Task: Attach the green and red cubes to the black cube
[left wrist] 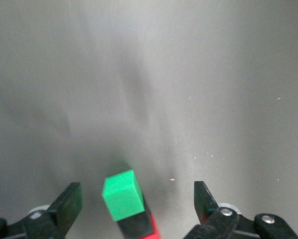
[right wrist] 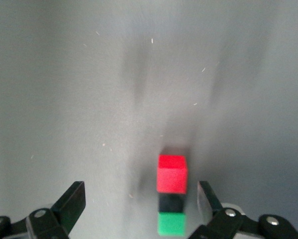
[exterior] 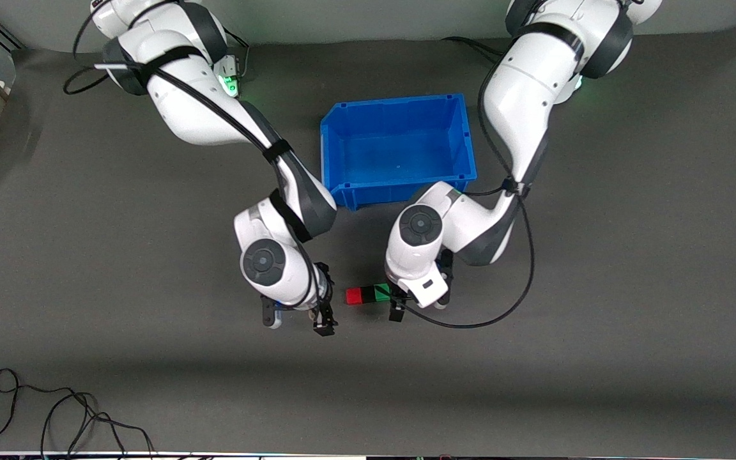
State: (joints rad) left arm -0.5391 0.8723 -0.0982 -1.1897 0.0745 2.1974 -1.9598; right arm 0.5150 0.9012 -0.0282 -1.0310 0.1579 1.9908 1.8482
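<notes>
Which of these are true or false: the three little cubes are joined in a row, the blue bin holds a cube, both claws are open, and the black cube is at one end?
1. The red cube, black cube and green cube sit joined in a row. True.
2. The blue bin holds a cube. False: no cube is in it.
3. The left gripper and right gripper are open. True.
4. The black cube is at one end. False: it is in the middle.
</notes>
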